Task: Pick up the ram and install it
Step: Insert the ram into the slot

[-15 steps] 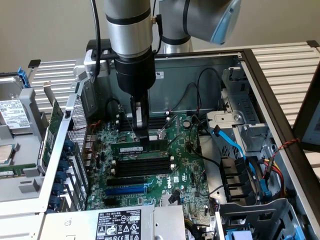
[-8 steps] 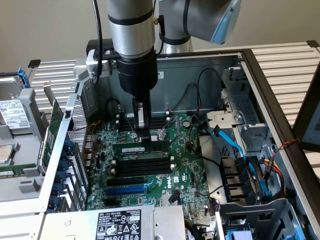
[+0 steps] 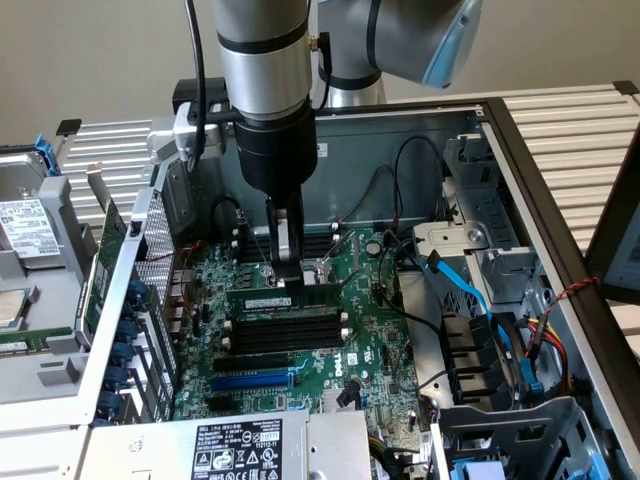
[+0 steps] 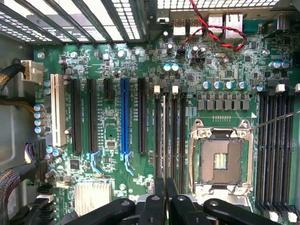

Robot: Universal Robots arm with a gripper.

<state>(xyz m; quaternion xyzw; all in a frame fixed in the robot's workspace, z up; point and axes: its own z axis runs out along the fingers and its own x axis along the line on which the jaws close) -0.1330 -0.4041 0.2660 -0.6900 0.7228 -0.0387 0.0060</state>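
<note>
Clamping ram (image 3: pixel 318 295), gripper (image 3: pixel 288 280) hides its middle; seating depth unclear.

Soft, even light covers the motherboard (image 3: pixel 372 335), while the vented panel (image 4: pixel 117 21) glares white.

The exterior view stands outside and above the open computer case (image 3: pixel 520 150). It looks down at a slant from some way off and sees my arm (image 3: pixel 265 80) from the side. The wrist view looks straight down along my pincer (image 4: pixel 165 182), close to the motherboard (image 4: pixel 112 136). Both views share this board, its blue slot (image 4: pixel 124 115) and the ram (image 3: pixel 262 297).
</note>
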